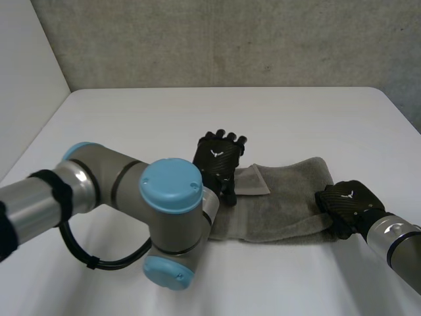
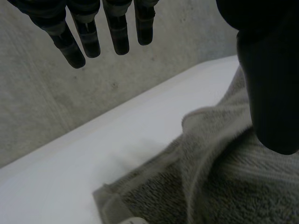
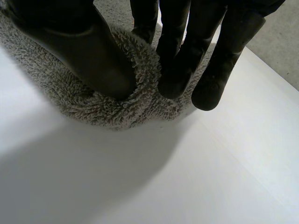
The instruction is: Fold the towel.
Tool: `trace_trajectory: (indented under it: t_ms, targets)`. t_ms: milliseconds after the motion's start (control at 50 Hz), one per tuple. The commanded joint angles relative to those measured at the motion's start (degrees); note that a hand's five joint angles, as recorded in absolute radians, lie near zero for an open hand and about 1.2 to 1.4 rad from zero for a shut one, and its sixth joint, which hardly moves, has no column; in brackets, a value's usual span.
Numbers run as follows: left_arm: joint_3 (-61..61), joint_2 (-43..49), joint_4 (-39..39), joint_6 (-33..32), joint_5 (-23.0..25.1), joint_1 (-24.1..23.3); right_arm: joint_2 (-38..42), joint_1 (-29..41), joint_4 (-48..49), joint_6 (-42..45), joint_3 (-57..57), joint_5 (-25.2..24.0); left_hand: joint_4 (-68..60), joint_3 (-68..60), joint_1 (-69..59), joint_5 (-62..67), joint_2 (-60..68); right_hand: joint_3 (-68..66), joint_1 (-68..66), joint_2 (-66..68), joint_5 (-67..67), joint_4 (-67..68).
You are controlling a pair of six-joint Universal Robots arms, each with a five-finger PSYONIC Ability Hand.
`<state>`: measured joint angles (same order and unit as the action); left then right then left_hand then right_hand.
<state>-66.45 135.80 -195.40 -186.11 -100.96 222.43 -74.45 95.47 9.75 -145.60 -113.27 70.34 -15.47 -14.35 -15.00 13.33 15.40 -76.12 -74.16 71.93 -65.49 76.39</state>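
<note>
A grey towel point(image 1: 283, 201) lies in a folded strip on the white table point(image 1: 197, 112), right of centre. My left hand point(image 1: 218, 158) hovers over the towel's left end with straight, spread fingers point(image 2: 119, 32) and its thumb point(image 2: 271, 93) above the cloth point(image 2: 224, 177), holding nothing. At the towel's right end my right hand point(image 1: 345, 205) pinches a bunched fold of the terry cloth point(image 3: 135, 100) between its thumb point(image 3: 88, 51) and its fingers point(image 3: 180, 70), down at the table's surface. The towel's left end has a small flap point(image 1: 253, 181) turned over.
A grey concrete wall point(image 1: 217, 39) stands behind the table's far edge. My left arm's elbow point(image 1: 168, 217) with light-blue caps reaches over the near left of the table. Bare white tabletop surrounds the towel.
</note>
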Motion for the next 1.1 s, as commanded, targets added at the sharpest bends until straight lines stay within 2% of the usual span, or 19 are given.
trace_trajectory:
  t_ms: [20,180,360,600,640,660,680,700,740,760,800,860,900,980,1020,1040,1060,1080,1100]
  targets:
    - [7.6,6.1,2.8,0.0,0.2,0.2,0.0,-0.3,-0.1,0.1,0.2,0.0,2.9,1.8,2.4,-10.8,-2.8,-3.9,-5.8,8.1,-4.5,3.6]
    - [12.7,9.1,3.4,0.0,-1.5,2.5,0.0,-0.3,-0.1,0.1,0.5,0.1,2.9,1.8,2.4,-10.8,-2.8,-3.9,-5.8,8.1,-4.5,3.6]
    - [11.1,8.1,3.8,0.0,-8.9,6.5,-0.2,-0.3,-0.2,0.1,0.7,0.9,3.1,1.9,2.6,-10.9,-3.0,-3.9,-5.8,8.1,-4.5,3.6]
    - [-6.7,-6.2,4.2,0.6,-9.2,6.3,-0.7,1.6,-1.3,3.7,5.3,1.0,4.7,3.6,4.3,-12.6,-4.7,-3.9,-5.8,8.1,-4.5,3.6]
    - [-8.4,-8.3,4.0,0.6,-9.2,6.3,-0.8,6.4,-1.6,7.8,8.7,0.5,4.7,3.6,4.3,-12.6,-4.7,-3.9,-5.8,8.1,-4.5,3.6]
    - [-8.4,-8.3,4.0,0.6,-9.2,6.3,-0.8,6.4,-1.6,7.8,8.8,0.5,4.7,3.6,4.3,-12.6,-4.7,-3.9,-5.8,8.1,-4.5,3.6]
    - [-9.8,-10.1,3.8,0.6,-9.1,6.3,-0.7,10.2,-1.7,10.1,10.9,0.2,4.7,3.6,4.3,-12.6,-4.7,-3.9,-5.8,8.1,-4.5,3.6]
    - [-11.1,-11.9,3.7,0.7,-9.1,6.4,-0.7,10.3,-1.7,10.2,10.9,0.2,4.9,3.8,4.4,-12.8,-4.9,-3.9,-5.8,8.1,-4.5,3.6]
    - [-11.9,-13.4,3.7,0.8,-9.1,6.9,-0.3,18.2,-1.7,14.7,15.0,0.4,4.9,3.8,4.5,-12.8,-4.9,-3.9,-5.8,8.1,-4.5,3.6]
    - [-12.8,-15.0,3.7,1.1,-9.2,7.3,-0.3,18.3,-1.7,14.7,15.0,0.4,4.9,3.8,4.5,-12.8,-4.9,-3.9,-5.8,8.1,-4.5,3.6]
    - [-13.8,-16.3,3.5,1.5,-9.2,7.7,0.7,25.3,-1.8,17.2,18.5,0.1,4.9,3.8,4.5,-12.8,-4.9,-3.9,-5.8,8.1,-4.5,3.6]
    - [-15.5,-18.3,3.1,2.8,-9.2,9.8,2.5,28.4,-1.7,17.4,20.1,0.0,4.9,3.8,4.5,-12.8,-4.9,-3.9,-5.8,8.1,-4.5,3.6]
    - [-16.4,-19.2,2.8,3.6,-9.2,10.9,7.3,33.8,-1.8,17.1,23.3,0.3,4.9,3.8,4.5,-12.8,-4.9,-3.9,-5.8,8.1,-4.5,3.6]
    - [-18.0,-20.8,2.7,5.8,-9.2,12.8,11.0,37.3,-2.5,16.2,25.7,1.1,4.9,3.8,4.5,-12.8,-4.9,-3.9,-5.8,8.1,-4.5,3.6]
    - [-18.3,-20.8,2.7,6.5,-9.1,13.2,12.4,38.5,-2.7,13.0,27.3,2.3,4.9,3.8,4.5,-12.8,-4.9,23.8,21.9,-19.6,23.2,-24.1]
    - [-18.3,-20.8,2.7,6.5,-9.1,13.2,12.4,38.5,-2.7,13.0,27.3,2.3,4.9,3.8,4.5,-12.8,-4.9,24.0,22.0,-19.8,23.4,-24.3]
    - [-18.3,-20.9,2.7,7.0,-9.0,13.5,12.2,38.5,-2.5,9.1,28.0,3.7,4.9,3.8,4.5,-12.8,-4.9,35.8,33.9,-31.6,35.2,-36.1]
    - [-18.3,-20.9,2.7,7.2,-9.0,13.6,12.2,38.5,-2.5,9.1,28.0,3.8,4.9,3.8,4.5,-12.8,-4.9,35.9,34.0,-31.7,35.3,-36.2]
    - [-18.3,-20.9,2.7,7.3,-9.0,13.6,11.6,38.4,-2.4,4.2,28.6,5.8,4.9,3.8,4.5,-12.8,-4.9,43.9,42.0,-39.7,43.3,-44.2]
